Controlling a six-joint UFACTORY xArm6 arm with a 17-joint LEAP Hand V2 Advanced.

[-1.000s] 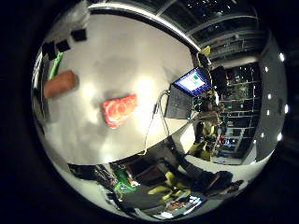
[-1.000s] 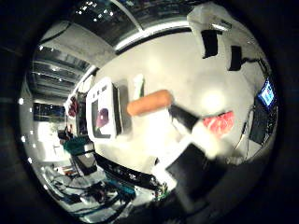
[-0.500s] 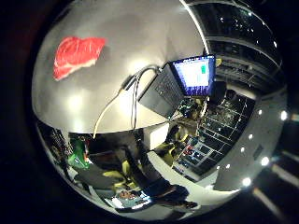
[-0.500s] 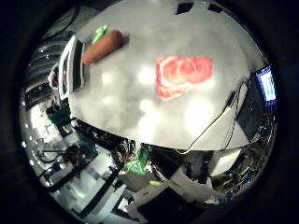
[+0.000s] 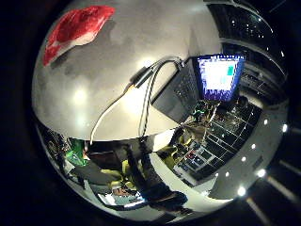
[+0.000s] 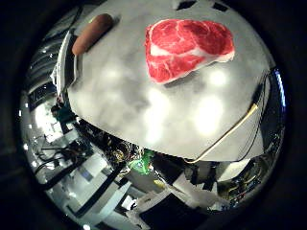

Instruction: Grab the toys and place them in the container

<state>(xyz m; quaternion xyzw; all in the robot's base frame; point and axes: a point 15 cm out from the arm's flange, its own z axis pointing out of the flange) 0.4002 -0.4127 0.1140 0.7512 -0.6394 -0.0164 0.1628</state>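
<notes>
Below my palm, toward twelve o'clock in the thumb-side view, lies the red-and-white marbled steak toy (image 6: 189, 47), flat on the pale grey table (image 6: 144, 105). It fills a fair share of that view, so I judge my palm is close over it and facing it, which is the stance I would want before closing on it. Of my hand only the thumb shows, at the bottom of the thumb-side view, so I cannot tell whether the hand is spread or closed, only that nothing is visibly held in front of the palm.

At about ten o'clock in the same view, well apart from the steak, a brown sausage-shaped toy (image 6: 92, 32) rests near the table's edge, just beside a white tray-like container (image 6: 64, 67) that I see edge-on; I cannot see inside it now, but an earlier view showed a purple toy there. Both toys lie out on the table, but by my reading the task is past its first pick.

From the little-finger side, the steak sits at eleven o'clock, and an open laptop with a lit blue screen (image 5: 217, 77) stands at two o'clock on the far part of the table, clear of the toys. The steak lies flat and low, so I expect it to need fingers brought down around its edges.
</notes>
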